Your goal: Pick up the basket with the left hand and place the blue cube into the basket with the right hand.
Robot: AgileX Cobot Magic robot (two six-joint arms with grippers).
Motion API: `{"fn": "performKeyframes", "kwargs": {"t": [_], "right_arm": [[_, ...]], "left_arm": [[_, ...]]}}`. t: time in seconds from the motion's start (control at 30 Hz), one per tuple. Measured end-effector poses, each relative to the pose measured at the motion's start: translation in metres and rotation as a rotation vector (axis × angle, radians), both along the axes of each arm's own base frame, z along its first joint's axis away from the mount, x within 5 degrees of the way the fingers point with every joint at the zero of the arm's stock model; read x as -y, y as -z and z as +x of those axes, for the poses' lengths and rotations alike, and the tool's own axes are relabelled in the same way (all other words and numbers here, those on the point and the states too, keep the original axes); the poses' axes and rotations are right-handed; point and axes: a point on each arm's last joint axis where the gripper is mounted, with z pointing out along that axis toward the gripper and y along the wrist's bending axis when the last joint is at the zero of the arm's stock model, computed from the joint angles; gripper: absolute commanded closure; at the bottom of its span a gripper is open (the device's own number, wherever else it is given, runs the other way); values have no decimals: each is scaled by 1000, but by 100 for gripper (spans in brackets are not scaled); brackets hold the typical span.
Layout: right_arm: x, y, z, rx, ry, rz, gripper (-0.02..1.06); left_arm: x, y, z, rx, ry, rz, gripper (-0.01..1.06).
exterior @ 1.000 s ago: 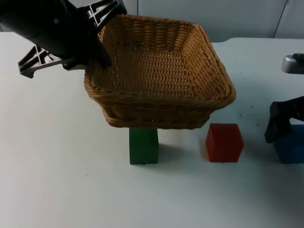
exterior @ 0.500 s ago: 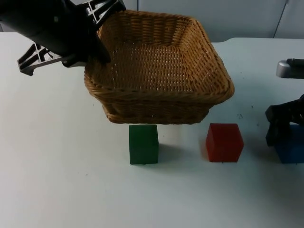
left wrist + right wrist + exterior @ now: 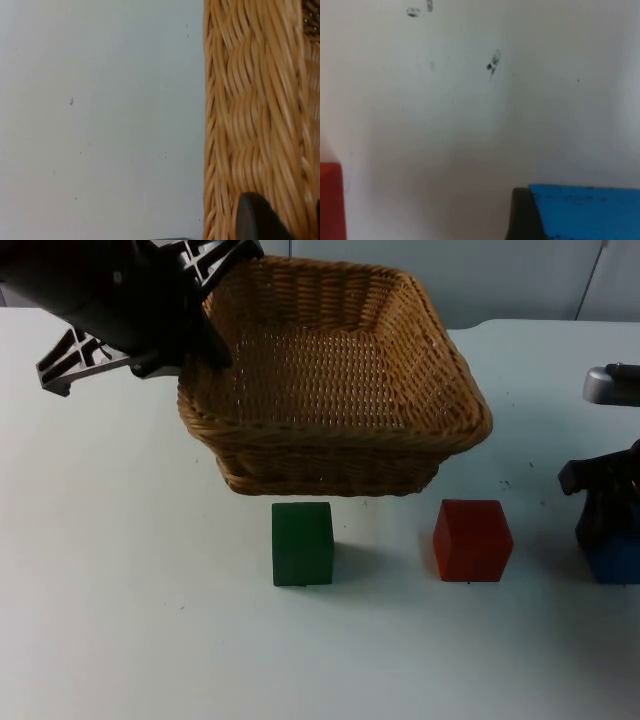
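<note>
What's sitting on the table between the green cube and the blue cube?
The red cube stands between the green cube and the blue cube, apart from both, as seen in the top view.

The basket is golden-tan wicker, its rim braided in thick strands and its floor a finer open weave; the blue cube is plain bright blue; the red cube and green cube are solid-coloured; the table is white with small dark specks; both grippers' fingers are black.
</note>
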Motion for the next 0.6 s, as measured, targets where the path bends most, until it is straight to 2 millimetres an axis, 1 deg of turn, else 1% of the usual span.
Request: {"fn": "performKeyframes", "kwargs": {"t": [0.23,0.3,0.37,0.4,0.47,0.53,0.57,0.6], "right_arm": [[0,-2,-1,-11,-3,-1,105],[0,-9,-2,-4,-8,-4,105],[2,-28,-3,42,-10,-14,105],[2,-28,-3,42,-10,-14,105],[3,-50,-3,101,-7,-25,105],[4,-78,-4,166,-8,-32,105],[4,-78,-4,166,-8,-32,105],[4,-101,-3,215,-6,-28,105]], "left_arm": [[0,0,0,0,0,0,105],[0,0,0,1,-1,0,105],[0,0,0,1,-1,0,105],[0,0,0,1,-1,0,105],[0,0,0,2,-1,0,105],[0,0,0,2,-1,0,105],[0,0,0,2,-1,0,105],[0,0,0,2,-1,0,105]]}}
